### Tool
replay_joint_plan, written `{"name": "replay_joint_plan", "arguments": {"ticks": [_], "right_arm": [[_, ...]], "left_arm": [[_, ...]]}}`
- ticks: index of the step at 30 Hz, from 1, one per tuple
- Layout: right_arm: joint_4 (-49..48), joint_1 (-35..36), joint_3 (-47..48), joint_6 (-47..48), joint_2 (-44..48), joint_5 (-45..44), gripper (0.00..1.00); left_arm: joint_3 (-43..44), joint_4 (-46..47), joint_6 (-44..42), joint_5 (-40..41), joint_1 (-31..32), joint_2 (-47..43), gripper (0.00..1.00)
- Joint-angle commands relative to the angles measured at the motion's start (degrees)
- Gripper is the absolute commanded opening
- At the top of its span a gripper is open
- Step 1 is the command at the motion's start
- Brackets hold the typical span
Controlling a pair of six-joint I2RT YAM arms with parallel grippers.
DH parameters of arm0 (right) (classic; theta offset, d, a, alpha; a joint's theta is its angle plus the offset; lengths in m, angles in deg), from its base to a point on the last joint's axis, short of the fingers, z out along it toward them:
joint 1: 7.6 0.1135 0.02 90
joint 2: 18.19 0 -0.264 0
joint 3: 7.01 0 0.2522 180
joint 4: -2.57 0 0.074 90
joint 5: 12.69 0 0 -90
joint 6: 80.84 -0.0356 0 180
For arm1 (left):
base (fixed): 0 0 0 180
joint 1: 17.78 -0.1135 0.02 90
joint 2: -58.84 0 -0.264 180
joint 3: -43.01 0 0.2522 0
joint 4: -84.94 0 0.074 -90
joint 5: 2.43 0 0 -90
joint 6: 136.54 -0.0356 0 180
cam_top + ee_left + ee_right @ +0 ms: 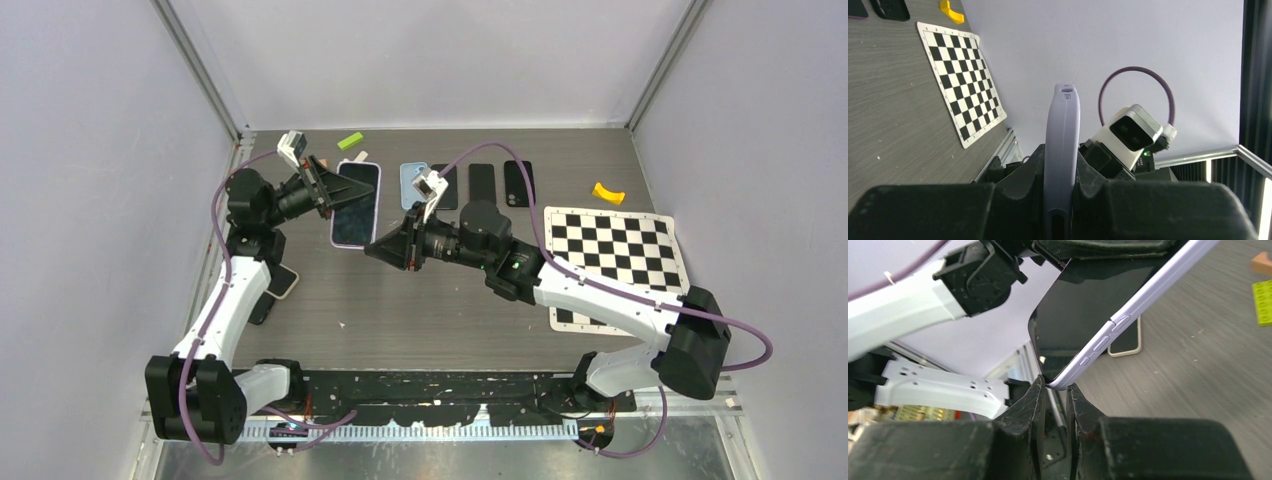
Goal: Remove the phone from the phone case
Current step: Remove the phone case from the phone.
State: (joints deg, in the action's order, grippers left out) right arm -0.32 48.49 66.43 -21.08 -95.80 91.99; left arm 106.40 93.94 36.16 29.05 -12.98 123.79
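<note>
Left hand (322,190) is clamped on the case (356,205) and holds it clear of the surface (450,300), tilted, with the dark glass turned up. In the left wrist view the lavender edge rises straight from between the fingers, seen edge-on.

Right hand (1054,390) is at the lower corner of the case. Its fingers are drawn narrow and the rounded corner sits right at the mouth of the gap. From the wrist view it looks to be touching the tips, but I cannot tell whether it is actually pinched or only resting there.

The phone (1078,315) sits fully in the case. The lavender rim follows the glass along the whole visible side, past the side buttons, and no gap or lifted lip shows anywhere.

By my reading, the pick-up and the two-handed set-up are done, while the removal itself has not begun. What is left is to pry that corner of the rim off the glass, work the phone free along the edge, and bring the two apart.
</note>
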Motion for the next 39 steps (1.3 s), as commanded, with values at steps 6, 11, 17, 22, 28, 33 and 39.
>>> {"name": "replay_joint_plan", "arguments": {"ticks": [6, 11, 17, 22, 28, 33, 39], "right_arm": [[13.28, -0.46, 7.32, 19.72, -8.11, -14.01, 0.01], [11.26, -0.46, 6.36, 17.46, -8.20, -19.32, 0.01], [5.34, -0.46, 2.75, 13.07, -5.80, -17.15, 0.01], [-3.11, -0.46, -5.38, 7.61, 2.39, -11.85, 0.17], [-5.09, -0.49, -10.53, 2.23, 10.67, -4.48, 0.66], [-11.29, -0.63, -12.30, -6.55, 14.37, -0.14, 0.74], [-9.98, -2.85, -7.89, -17.25, 11.12, 0.67, 0.64]], "left_arm": [[1.75, 0.81, 9.53, -2.46, 4.16, -4.22, 0.00], [1.74, 2.94, 11.87, -2.30, 4.35, -4.40, 0.00], [0.86, 2.70, 11.04, -0.69, 4.37, -4.41, 0.00], [0.00, 1.20, 8.22, 1.42, 2.95, -3.09, 0.00], [0.03, 5.31, 8.66, 2.20, 2.54, -0.88, 0.00], [0.03, 7.58, 7.35, 1.77, 2.51, -0.89, 0.00], [1.32, 6.81, 5.34, -1.62, 2.50, -1.82, 0.00]]}}
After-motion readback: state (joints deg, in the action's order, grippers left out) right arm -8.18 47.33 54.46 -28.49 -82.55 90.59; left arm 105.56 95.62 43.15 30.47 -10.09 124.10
